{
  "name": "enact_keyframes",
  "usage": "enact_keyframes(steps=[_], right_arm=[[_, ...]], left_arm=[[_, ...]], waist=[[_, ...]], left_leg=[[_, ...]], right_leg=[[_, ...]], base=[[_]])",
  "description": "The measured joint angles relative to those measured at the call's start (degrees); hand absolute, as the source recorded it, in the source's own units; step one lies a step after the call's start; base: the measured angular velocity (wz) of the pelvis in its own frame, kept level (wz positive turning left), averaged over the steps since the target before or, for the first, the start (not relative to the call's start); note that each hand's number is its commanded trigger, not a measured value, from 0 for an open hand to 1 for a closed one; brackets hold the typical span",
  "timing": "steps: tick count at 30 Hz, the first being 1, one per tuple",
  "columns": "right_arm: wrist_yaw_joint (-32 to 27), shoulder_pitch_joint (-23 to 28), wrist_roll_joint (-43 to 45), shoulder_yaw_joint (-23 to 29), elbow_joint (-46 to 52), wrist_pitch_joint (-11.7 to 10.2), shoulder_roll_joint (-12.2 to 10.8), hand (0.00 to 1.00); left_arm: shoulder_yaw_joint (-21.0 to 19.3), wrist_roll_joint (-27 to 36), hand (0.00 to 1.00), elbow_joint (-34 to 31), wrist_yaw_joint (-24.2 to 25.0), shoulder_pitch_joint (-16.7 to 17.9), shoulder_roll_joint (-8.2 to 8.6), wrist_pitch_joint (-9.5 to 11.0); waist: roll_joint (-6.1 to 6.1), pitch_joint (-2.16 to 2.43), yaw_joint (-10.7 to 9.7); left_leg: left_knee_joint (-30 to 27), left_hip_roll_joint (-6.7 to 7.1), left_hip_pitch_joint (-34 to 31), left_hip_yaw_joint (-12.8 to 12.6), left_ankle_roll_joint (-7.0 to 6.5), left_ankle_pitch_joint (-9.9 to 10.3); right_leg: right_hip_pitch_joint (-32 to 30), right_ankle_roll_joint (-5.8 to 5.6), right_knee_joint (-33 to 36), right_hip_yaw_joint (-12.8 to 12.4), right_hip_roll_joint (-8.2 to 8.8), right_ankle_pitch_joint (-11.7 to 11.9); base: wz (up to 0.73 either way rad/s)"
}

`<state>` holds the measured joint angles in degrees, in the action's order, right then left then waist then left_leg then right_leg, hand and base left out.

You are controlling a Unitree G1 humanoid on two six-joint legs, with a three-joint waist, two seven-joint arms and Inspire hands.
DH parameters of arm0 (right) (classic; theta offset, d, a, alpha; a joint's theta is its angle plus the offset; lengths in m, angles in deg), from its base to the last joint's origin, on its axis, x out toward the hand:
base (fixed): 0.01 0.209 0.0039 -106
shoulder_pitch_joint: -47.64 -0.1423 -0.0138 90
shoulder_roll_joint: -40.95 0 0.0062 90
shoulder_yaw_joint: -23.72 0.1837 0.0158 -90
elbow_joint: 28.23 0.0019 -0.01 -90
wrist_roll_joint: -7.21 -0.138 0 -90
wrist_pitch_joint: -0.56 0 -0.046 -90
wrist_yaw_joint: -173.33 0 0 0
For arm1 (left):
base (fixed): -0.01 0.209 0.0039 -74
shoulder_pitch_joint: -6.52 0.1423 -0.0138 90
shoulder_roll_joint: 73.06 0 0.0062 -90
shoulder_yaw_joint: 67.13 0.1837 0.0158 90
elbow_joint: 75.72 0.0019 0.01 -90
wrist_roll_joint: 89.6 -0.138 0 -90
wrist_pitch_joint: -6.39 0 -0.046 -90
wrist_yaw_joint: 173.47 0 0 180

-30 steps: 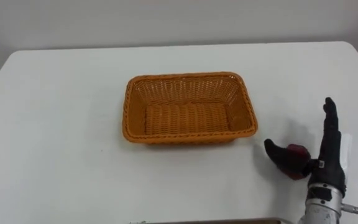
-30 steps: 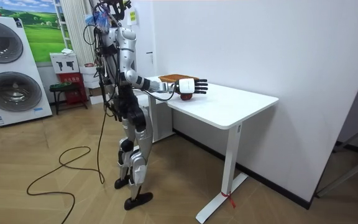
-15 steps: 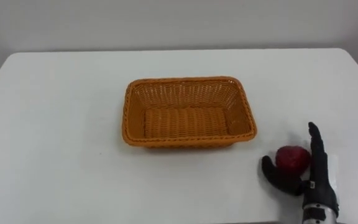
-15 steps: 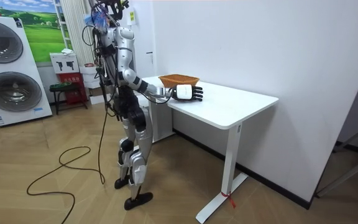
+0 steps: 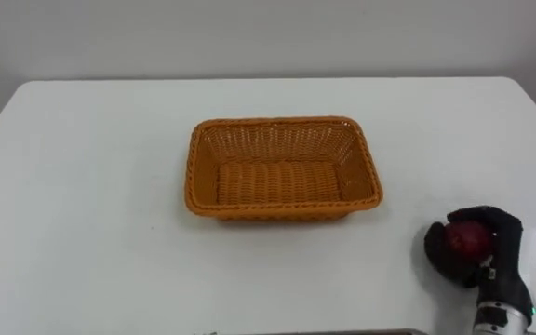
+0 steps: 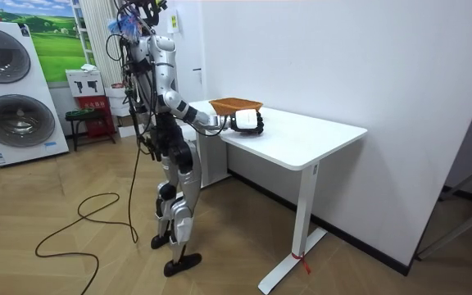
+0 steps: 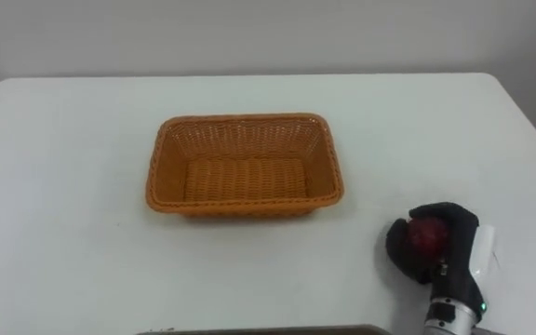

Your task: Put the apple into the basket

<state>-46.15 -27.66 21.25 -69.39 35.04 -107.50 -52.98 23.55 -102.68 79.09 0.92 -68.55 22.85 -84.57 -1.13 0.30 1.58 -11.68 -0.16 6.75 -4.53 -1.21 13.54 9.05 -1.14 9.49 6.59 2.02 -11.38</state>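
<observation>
Red apple [image 5: 465,240], one, clasped by curled right hand [image 5: 503,246], one wicker basket [image 5: 282,121] ahead-left of hand, white table [image 5: 82,186] between.

A white table [image 5: 82,195] with a basket [image 5: 277,177] set on it

The orange woven basket is placed near the middle of the table, open side up. In the room view the table is held up by white legs on a wood floor [image 6: 80,274]. Near the front right edge a red apple [image 5: 468,240] is wrapped by the right hand [image 5: 502,251]. Whether the apple is touching the table cannot be told.
</observation>
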Motion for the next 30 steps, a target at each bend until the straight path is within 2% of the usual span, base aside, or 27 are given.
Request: enact_keyframes(steps=[8,12,13,17,21,25,30], right_arm=[[-0.56,-0.86,-0.11,0.0,0.58,0.62,-0.49,1.0],[-0.55,-1.52,0.0,-0.05,1.38,1.97,-0.5,1.0],[-0.34,-1.35,-0.12,-0.04,2.85,3.14,-0.56,1.0],[0.32,-1.03,-0.91,-1.14,7.17,4.42,-0.67,1.0],[0.3,-1.22,-2.4,-1.42,14.25,4.37,-0.67,1.0],[-0.04,-2.37,-2.46,-1.96,18.27,4.21,-0.64,1.0],[0.03,-2.78,-3.82,-1.98,24.37,4.21,-0.54,1.0]], left_arm=[[0.04,-0.01,0.0,-0.36,-0.23,-0.34,-0.01,0.04],[0.17,-0.1,0.0,-0.36,-0.22,-0.11,-0.02,0.01],[0.16,-0.13,0.0,-0.37,-0.06,-0.06,0.0,-0.02],[0.16,-0.04,0.0,-0.38,0.29,-0.17,-0.01,-0.12],[0.14,0.0,0.0,-0.36,0.29,-0.38,-0.02,0.11],[0.27,-0.04,0.0,-0.38,0.28,-0.64,-0.02,0.93],[0.21,-0.03,0.0,0.44,0.48,-0.44,-0.05,1.35]], waist=[[-0.04,-0.01,0.02],[-0.08,-0.01,0.1],[-0.03,-0.02,0.29],[0.03,0.0,0.4],[0.28,-0.19,0.42],[0.0,-0.33,0.43],[-0.16,-0.32,0.91]], left_leg=[[0.08,-0.04,-0.09,-0.06,0.01,0.0],[0.09,-0.05,-0.15,-0.06,0.01,0.0],[0.09,-0.05,-0.16,-0.06,0.01,0.0],[0.04,0.0,-0.27,-0.19,0.05,-0.03],[0.03,0.0,-0.36,-0.22,0.06,-0.05],[0.02,0.0,-0.92,-0.18,0.06,-0.05],[-0.02,-0.01,-1.29,-0.2,0.07,-0.06]], right_leg=[[-0.12,0.0,0.07,0.03,-0.02,0.0],[-0.14,0.0,0.13,0.03,-0.04,0.0],[-0.18,0.0,0.13,0.01,-0.05,0.0],[-0.56,0.0,0.23,-0.22,-0.06,0.0],[-0.7,0.0,0.26,-0.3,-0.06,0.0],[-1.16,0.0,0.22,-0.22,-0.06,0.0],[-1.69,0.0,0.28,0.03,-0.04,0.0]], base=[[0.0],[0.0],[0.0],[-0.02],[-0.01],[0.0],[0.0]])
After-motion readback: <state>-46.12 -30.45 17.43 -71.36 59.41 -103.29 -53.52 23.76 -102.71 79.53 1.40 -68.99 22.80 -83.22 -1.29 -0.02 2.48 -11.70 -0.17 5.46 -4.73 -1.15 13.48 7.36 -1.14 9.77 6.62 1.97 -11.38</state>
